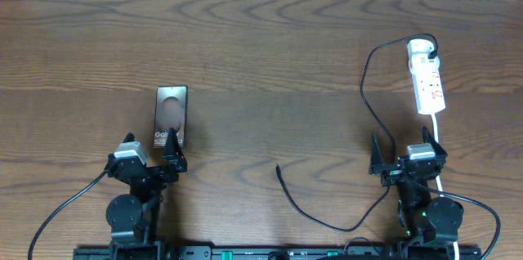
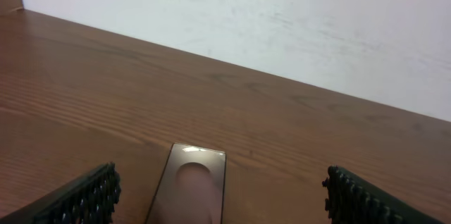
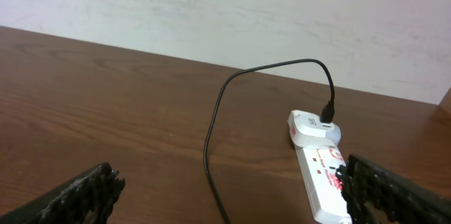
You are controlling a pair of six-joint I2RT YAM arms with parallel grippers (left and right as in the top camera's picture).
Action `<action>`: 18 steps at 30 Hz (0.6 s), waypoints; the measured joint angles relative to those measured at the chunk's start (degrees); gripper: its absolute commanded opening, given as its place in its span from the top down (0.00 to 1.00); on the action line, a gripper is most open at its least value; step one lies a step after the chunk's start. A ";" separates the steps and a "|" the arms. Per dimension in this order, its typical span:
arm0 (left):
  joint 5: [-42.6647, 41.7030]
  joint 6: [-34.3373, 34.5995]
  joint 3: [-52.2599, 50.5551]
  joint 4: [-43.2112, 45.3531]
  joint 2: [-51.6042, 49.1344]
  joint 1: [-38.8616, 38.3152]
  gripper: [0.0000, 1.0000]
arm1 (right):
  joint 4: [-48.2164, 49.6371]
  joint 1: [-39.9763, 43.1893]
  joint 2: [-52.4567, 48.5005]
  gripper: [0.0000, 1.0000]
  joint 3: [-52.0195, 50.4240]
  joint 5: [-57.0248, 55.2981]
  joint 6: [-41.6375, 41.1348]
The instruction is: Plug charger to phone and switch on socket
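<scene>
Black left arm (image 1: 127, 207) and right arm (image 1: 437, 215) bear grey wrist blocks (image 1: 124, 152), trailing cables (image 1: 65, 203), studded pads (image 2: 91, 196).

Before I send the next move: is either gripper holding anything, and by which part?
Nothing is held. The left gripper is open by the phone, the right gripper open near the cable.

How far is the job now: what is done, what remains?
Done: the charger plug sits in the socket. In hand: nothing; left gripper and right gripper are open. Remaining: the connector tip lies on the table, apart from the phone; socket on or off: unreadable.
</scene>
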State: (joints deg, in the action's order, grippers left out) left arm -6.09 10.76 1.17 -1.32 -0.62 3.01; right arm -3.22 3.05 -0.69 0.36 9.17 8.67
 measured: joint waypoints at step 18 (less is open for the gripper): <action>-5.81 -5.92 44.37 -8.90 -43.63 0.00 0.08 | -0.04 0.00 0.02 0.01 0.00 -0.02 0.02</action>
State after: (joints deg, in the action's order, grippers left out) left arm -11.90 4.84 45.54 -10.22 -44.25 3.01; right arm -3.27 3.05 -0.67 0.36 9.15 8.69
